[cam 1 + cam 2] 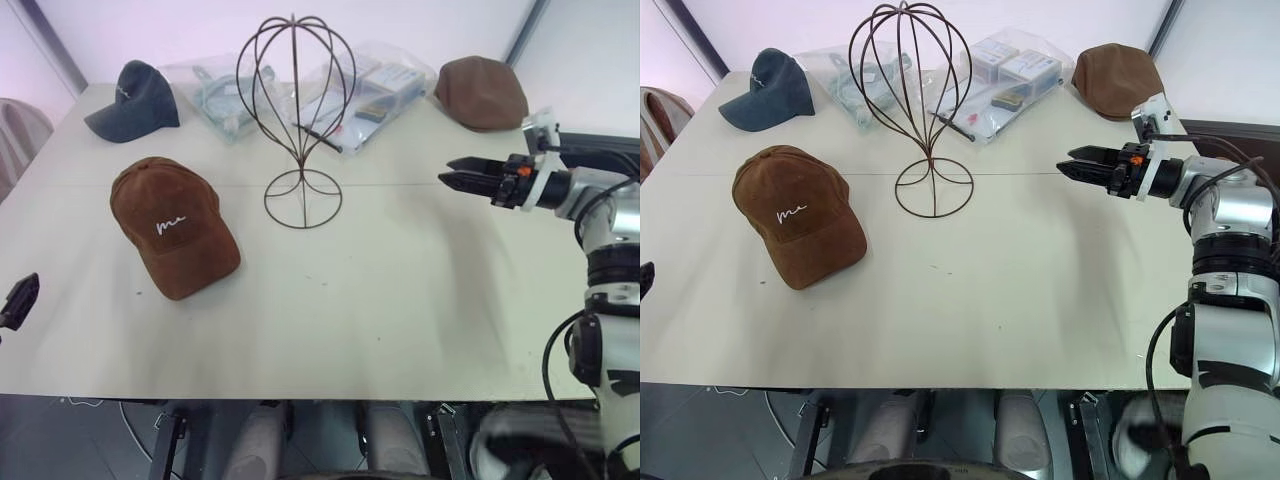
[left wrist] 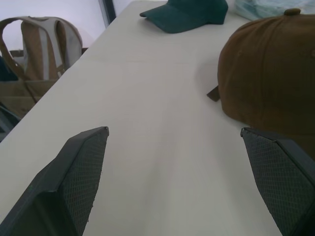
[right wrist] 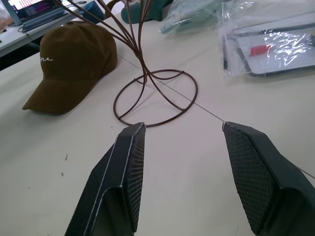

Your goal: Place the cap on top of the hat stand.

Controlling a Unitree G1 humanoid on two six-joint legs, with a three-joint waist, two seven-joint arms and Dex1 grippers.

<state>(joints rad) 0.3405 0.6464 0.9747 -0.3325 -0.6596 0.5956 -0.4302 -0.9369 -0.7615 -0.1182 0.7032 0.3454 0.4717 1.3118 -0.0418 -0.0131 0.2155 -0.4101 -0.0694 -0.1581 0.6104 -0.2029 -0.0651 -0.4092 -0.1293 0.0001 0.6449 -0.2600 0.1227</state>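
Though beside plastic bags [image 1: 355, 95], stand [image 1: 297, 110] unobstructed

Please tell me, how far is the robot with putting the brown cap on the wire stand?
Nothing looks done yet: the cap lies on the table, beside the hat stand, whose wire cage is bare. Nothing is in hand: the left gripper, near the cap, and the right gripper, facing the stand, both have open, empty jaws. Left to do: grasp the cap, lift it and set it on the cage.
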